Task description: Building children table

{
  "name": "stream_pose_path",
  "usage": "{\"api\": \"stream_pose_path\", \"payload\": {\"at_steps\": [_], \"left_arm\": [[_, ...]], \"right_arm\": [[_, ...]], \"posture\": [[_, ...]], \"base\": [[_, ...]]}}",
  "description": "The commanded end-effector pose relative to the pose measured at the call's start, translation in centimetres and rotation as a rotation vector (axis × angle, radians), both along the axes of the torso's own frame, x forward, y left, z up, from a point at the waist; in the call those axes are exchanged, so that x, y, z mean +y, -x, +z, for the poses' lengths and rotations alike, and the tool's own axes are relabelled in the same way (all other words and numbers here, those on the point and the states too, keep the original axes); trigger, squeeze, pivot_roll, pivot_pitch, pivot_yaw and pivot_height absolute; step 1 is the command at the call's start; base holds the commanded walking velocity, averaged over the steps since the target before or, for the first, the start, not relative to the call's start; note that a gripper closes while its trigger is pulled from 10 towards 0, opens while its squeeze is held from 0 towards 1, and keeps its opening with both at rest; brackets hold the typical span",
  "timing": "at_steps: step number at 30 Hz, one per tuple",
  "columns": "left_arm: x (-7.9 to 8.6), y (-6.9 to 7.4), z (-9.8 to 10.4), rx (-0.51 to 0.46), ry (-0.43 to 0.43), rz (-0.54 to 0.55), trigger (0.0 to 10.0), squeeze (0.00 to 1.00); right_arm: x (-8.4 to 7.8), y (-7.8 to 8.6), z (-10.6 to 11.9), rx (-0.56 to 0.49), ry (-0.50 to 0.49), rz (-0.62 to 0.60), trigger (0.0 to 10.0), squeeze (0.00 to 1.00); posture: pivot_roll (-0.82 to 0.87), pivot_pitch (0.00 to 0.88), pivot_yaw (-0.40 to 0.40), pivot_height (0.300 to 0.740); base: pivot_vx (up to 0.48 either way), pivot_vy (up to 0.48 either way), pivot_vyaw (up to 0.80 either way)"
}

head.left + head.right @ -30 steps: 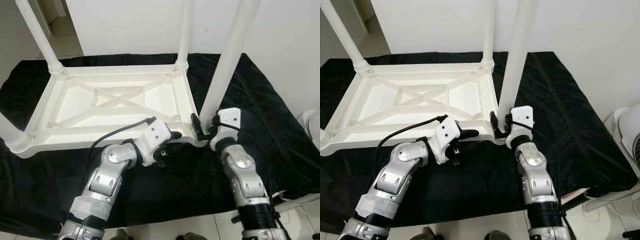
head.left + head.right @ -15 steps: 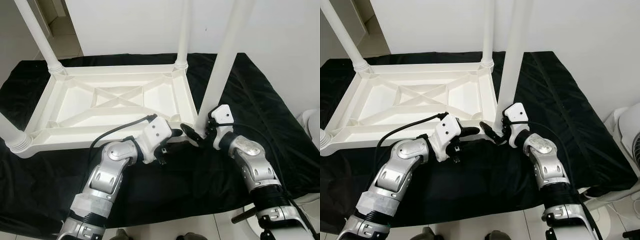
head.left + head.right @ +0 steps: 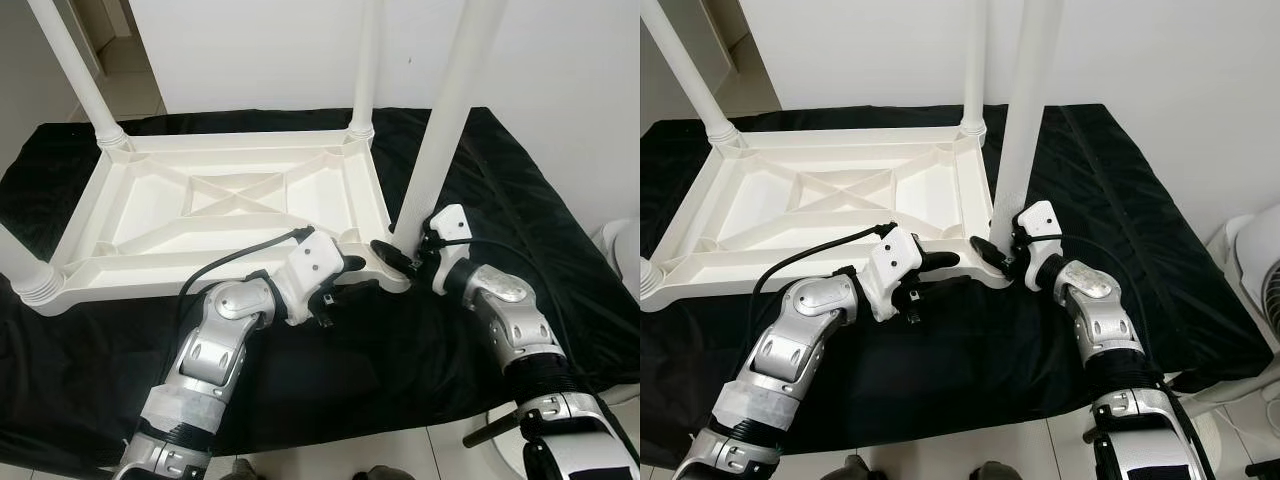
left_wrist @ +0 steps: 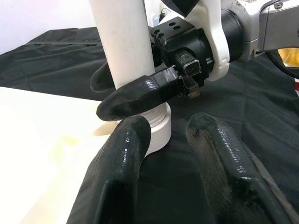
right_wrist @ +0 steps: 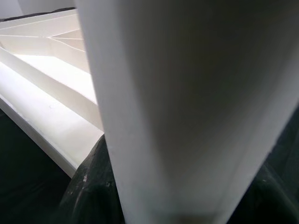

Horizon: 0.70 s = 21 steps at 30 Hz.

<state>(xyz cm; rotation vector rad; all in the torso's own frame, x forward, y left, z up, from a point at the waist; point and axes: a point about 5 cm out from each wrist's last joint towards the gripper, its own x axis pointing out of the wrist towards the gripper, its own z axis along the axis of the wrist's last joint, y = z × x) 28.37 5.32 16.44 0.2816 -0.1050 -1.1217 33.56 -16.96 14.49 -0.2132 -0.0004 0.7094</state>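
Right then, the white plastic children's table top (image 3: 230,215) lay upside down on a surface draped in black cloth (image 3: 520,200), ribbed underside showing, with legs standing up from its corners. The work was at the near right corner, where the fourth leg (image 3: 440,130) stood in its socket (image 4: 156,133).

The right gripper (image 3: 400,258) was at the base of that leg, jaws clamped around it just above the socket; in the left wrist view one black finger (image 4: 140,95) crossed the front of the white tube and another showed behind it. The left gripper (image 3: 350,285) lay just beside it, against the table top's near edge, jaws apart and holding nothing, its two fingers (image 4: 121,172) pointing at the socket collar.

As I judged it, the leg was being seated or twisted home, and the build was close to done. The risk was in that joint. The leg looked slightly off upright, so a push or twist given at an angle could jam it, or leave it half in and loose. The table top rested only on cloth, and with the left gripper not gripping anything, a hard turn might slide or swing the whole frame. The two grippers were also very close together, so a wide move by either could knock the other.

I could read no brand, label or writing on anything.
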Motion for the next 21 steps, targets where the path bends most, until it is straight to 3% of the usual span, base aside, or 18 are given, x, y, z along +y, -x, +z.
{"api": "stream_pose_path", "payload": {"at_steps": [1, 6, 7, 14, 17, 21], "left_arm": [[0.4, -0.8, 0.1, -0.020, 0.022, 0.133, 10.0, 0.00], [0.4, -0.8, 0.1, -0.020, 0.020, 0.129, 10.0, 0.00], [0.4, -0.7, 0.0, -0.018, 0.018, 0.131, 10.0, 0.00], [0.5, -0.6, -0.3, -0.008, 0.015, 0.141, 10.0, 0.00], [0.4, -0.5, -0.9, 0.005, 0.012, 0.146, 10.0, 0.00], [0.4, -0.6, -1.2, 0.011, 0.008, 0.156, 10.0, 0.00]], "right_arm": [[-0.5, -0.1, -0.6, 0.027, 0.010, -0.034, 10.0, 0.00], [-0.4, -0.3, -0.3, 0.021, -0.039, -0.110, 10.0, 0.00], [-0.1, -0.3, -0.3, 0.019, -0.077, -0.207, 10.0, 0.00], [1.0, 0.0, -0.6, 0.042, -0.162, -0.341, 10.0, 0.00], [2.3, 0.8, -0.8, 0.022, -0.218, -0.471, 10.0, 0.00], [3.0, 1.4, -0.9, 0.003, -0.231, -0.546, 10.0, 0.00]], "posture": [[-0.13, 0.022, 0.036, 0.740], [-0.13, 0.027, 0.035, 0.740], [-0.13, 0.028, 0.035, 0.740], [-0.12, 0.030, 0.030, 0.740], [-0.12, 0.028, 0.027, 0.740], [-0.12, 0.027, 0.026, 0.740]], "base": [[0.000, 0.000, 0.00], [0.000, 0.000, 0.00], [0.000, 0.000, 0.00], [0.000, 0.000, 0.00], [0.000, 0.000, 0.00], [0.000, 0.000, 0.00]]}}
